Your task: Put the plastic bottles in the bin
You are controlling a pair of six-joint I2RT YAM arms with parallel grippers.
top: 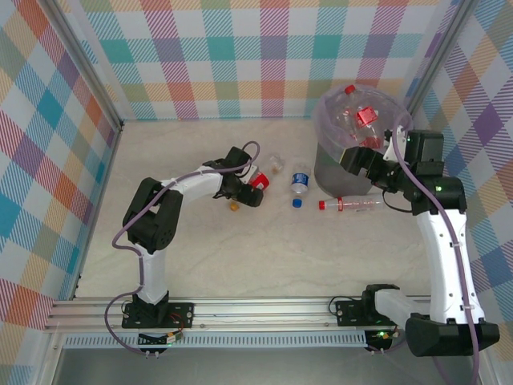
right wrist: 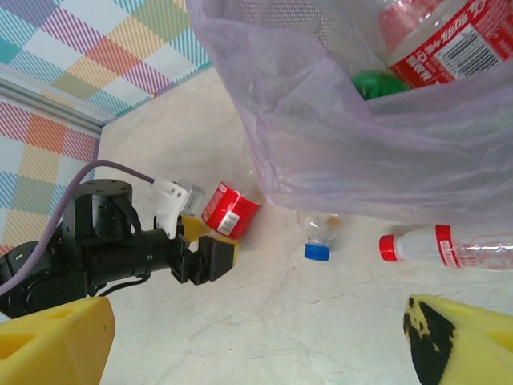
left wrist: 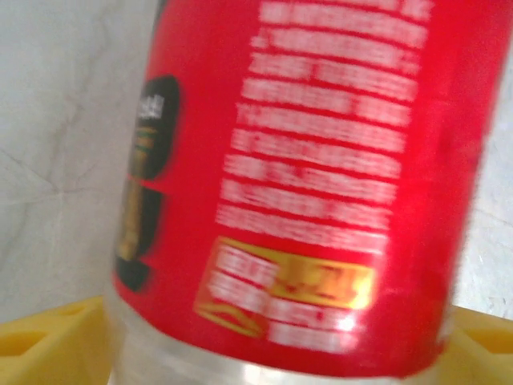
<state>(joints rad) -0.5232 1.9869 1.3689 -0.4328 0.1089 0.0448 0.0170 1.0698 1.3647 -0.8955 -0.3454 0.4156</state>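
Note:
A red-labelled bottle (top: 258, 178) (left wrist: 321, 160) (right wrist: 231, 210) lies between the yellow pads of my left gripper (top: 249, 189) (left wrist: 280, 345), which stands open around it. A blue-capped bottle (top: 300, 186) (right wrist: 319, 238) and a long clear bottle with a red cap (top: 351, 204) (right wrist: 449, 245) lie on the table near the bin (top: 333, 164). Its lilac bag (right wrist: 337, 136) holds several bottles (top: 365, 120) (right wrist: 449, 44), one of them green (right wrist: 377, 84). My right gripper (top: 362, 164) (right wrist: 256, 345) hangs open and empty against the bin's near side.
A small clear bottle (top: 276, 164) lies behind the left gripper. A small orange-brown bit (top: 234, 206) sits on the table under the left arm. Checked walls (top: 240, 56) close the back and both sides, and the bin fills the back right corner.

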